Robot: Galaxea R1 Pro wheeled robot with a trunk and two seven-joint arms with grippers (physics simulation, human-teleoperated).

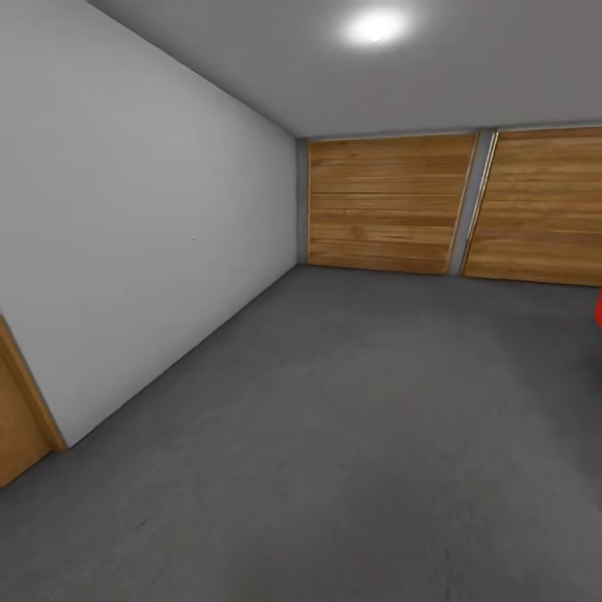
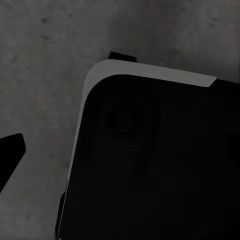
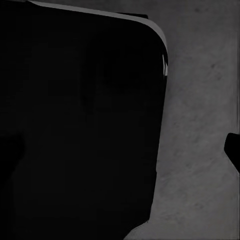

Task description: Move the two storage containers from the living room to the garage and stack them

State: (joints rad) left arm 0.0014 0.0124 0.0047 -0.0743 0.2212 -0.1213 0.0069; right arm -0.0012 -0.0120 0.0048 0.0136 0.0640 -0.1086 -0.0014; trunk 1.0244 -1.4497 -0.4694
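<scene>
L gripper: one dark fingertip (image 2: 11, 152) is seen at the edge of the L wrist view, over rough grey concrete floor (image 2: 45, 75). The 2nd finger is not made out, so open vs clenched can't be told; nothing is seen held. Just beside the fingertip, a big black rounded body w/ a pale grey rim (image 2: 150, 165) is seen, prob. the robot's own base, sitting on the concrete.

R gripper: one dark fingertip (image 3: 232, 150) is seen at the frame edge in the R wrist view, over the same grey concrete (image 3: 200, 125). State can't be told here either; nothing is seen grasped. Next to it, a large black rounded body (image 3: 80, 125) is seen w/ a thin pale edge.

Further out, in the head view: the garage is shown, w/ dark grey floor (image 1: 351, 435) spread ahead. A plain pale grey wall (image 1: 142, 217) is seen on the left. Wood-plank garage door panels (image 1: 389, 205) are seen at the far end, split by a grey post (image 1: 470, 205). A ceiling light (image 1: 376, 27) is lit overhead. A wood door frame (image 1: 21, 401) is seen at near left. A sliver of red (image 1: 598, 309) is cut by the right edge, too little to ID. Storage containers: location can't be told from these views.
</scene>
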